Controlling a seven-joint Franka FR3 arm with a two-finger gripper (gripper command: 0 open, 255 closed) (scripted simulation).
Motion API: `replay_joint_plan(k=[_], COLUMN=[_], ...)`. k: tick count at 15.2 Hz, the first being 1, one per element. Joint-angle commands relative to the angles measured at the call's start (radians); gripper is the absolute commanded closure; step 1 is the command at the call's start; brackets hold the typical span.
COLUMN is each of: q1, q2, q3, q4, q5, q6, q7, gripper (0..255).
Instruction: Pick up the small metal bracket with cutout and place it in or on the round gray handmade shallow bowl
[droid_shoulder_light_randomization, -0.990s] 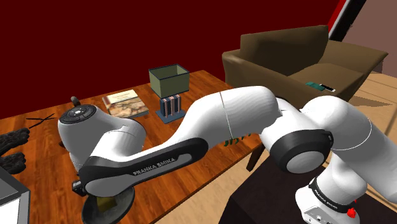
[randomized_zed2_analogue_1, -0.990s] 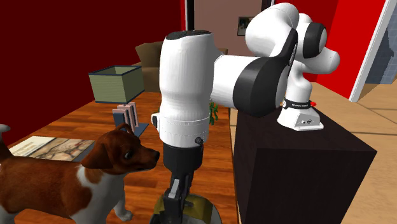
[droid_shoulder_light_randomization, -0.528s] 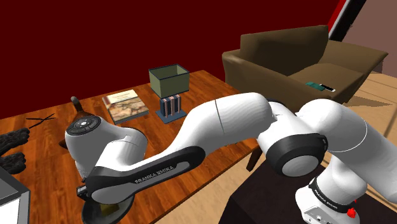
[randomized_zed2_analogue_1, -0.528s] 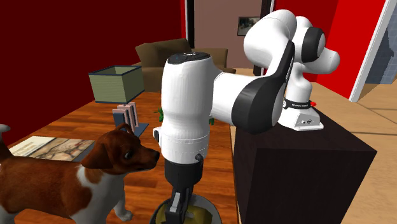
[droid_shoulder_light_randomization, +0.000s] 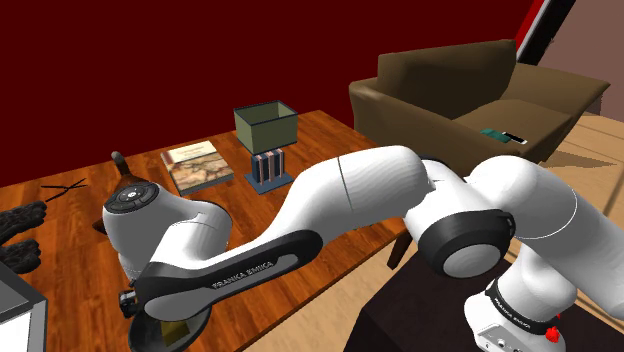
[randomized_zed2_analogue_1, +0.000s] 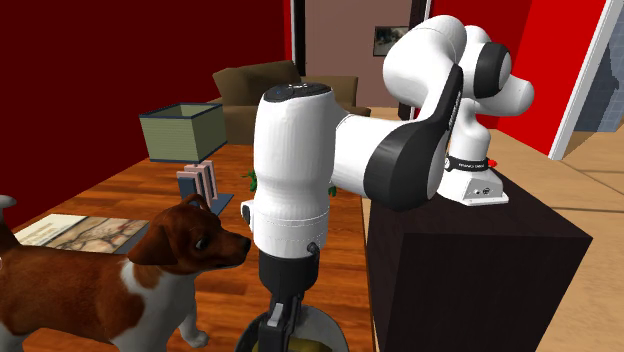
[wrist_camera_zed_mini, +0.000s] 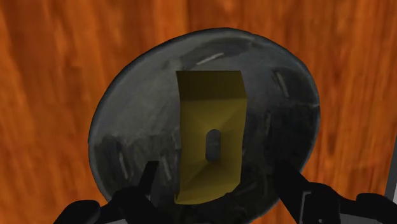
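We see the tool (wrist_camera_zed_mini: 217, 183) hanging straight over the bowl (wrist_camera_zed_mini: 127, 108), its two black fingers (wrist_camera_zed_mini: 149, 183) spread wide and touching nothing, so it is released. Between them, but clear of both, lies the bracket (wrist_camera_zed_mini: 213, 121): a dull yellow bent piece with a small oval cutout in its lower flap. It rests inside the bowl, about at the middle. The bowl is round, shallow and dark grey with pale flecks, and it stands on the wooden desk (wrist_camera_zed_mini: 51, 95).

In the shoulder view the bowl (droid_shoulder_light_randomization: 143, 335) sits at the near edge of the desk (droid_shoulder_light_randomization: 320, 140), right beneath the arm's wrist, with a bit of the yellow bracket (droid_shoulder_light_randomization: 173, 331) showing in it. Farther back on the desk are a book (droid_shoulder_light_randomization: 195, 165) and a green box (droid_shoulder_light_randomization: 265, 125), well apart from the bowl. In the second exterior view a brown and white dog (randomized_zed2_analogue_1: 120, 270) stands just beside the tool (randomized_zed2_analogue_1: 280, 328) and the bowl (randomized_zed2_analogue_1: 328, 328).
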Motion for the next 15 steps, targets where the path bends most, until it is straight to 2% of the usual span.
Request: replay_joint_plan(k=[1, 4, 8, 15], q1=[0.000, 0.000, -0.004, -0.004], q2=[0.000, 0.000, -0.098, -0.098], q3=[0.000, 0.000, 0.003, 0.003], q4=[0.000, 0.000, -0.049, -0.049], q5=[0.000, 0.000, 0.002, 0.002], q6=[0.000, 0.000, -0.049, -0.049], q7=[0.000, 0.000, 0.000, 0.000], gripper=[0, 0, 0, 0])
